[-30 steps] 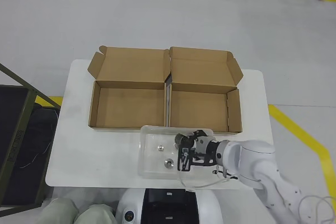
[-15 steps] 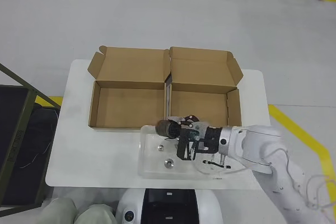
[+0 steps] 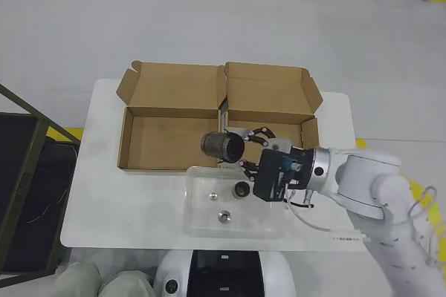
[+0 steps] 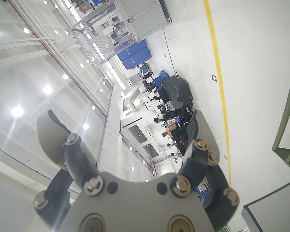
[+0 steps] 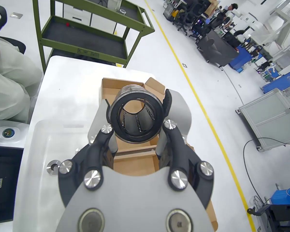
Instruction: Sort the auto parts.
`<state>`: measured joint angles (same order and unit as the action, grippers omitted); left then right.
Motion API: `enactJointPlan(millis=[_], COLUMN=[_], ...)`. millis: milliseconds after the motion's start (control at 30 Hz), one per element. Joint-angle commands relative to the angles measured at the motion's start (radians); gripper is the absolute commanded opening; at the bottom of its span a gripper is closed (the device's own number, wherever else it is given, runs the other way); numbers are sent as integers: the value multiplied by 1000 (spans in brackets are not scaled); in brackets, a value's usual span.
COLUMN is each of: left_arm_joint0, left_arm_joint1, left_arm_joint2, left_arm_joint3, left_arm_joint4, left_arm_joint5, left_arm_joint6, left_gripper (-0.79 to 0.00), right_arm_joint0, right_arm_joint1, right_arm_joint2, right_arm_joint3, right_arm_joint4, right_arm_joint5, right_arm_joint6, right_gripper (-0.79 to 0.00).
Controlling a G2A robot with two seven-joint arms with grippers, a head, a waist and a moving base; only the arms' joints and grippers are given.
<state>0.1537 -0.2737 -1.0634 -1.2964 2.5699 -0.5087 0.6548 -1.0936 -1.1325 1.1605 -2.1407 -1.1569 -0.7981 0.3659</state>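
The right pincer [image 5: 136, 112] is clamped around a black-ended linear bearing [image 3: 221, 145], held above the left cardboard box [image 3: 145, 141] near its neighbour. The left pincer [image 4: 122, 124] gapes wide, empty.

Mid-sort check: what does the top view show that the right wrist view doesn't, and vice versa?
Top view adds: the left cardboard box and right cardboard box in full, side by side, plus the whole clear tray with its small metal parts. Right wrist view adds: the hollow bore of the cylinder, with the fingers of the right gripper clamped on either side. Both: the cylinder held up by the boxes, beyond the tray.
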Motion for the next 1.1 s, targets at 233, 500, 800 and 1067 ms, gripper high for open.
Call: enactJointPlan(millis=[233,500,800,1067], left_arm_joint0=[0,0,0,0], left_arm_joint1=[0,0,0,0], left_arm_joint2=[0,0,0,0], left_arm_joint3=[0,0,0,0], left_arm_joint4=[0,0,0,0], left_arm_joint5=[0,0,0,0], left_arm_joint6=[0,0,0,0], left_gripper=[0,0,0,0], right_arm_joint0=[17,5,-20,-32], right_arm_joint1=[2,8,12,16], right_arm_joint2=[66,138,189,200], right_arm_joint3=[-20,-47,-70,-68], right_arm_joint4=[50,76,56,49], right_arm_joint5=[50,84,114,119], right_arm_joint6=[-83,-128,-185,-195], right_gripper=[-785,-785,-785,-785])
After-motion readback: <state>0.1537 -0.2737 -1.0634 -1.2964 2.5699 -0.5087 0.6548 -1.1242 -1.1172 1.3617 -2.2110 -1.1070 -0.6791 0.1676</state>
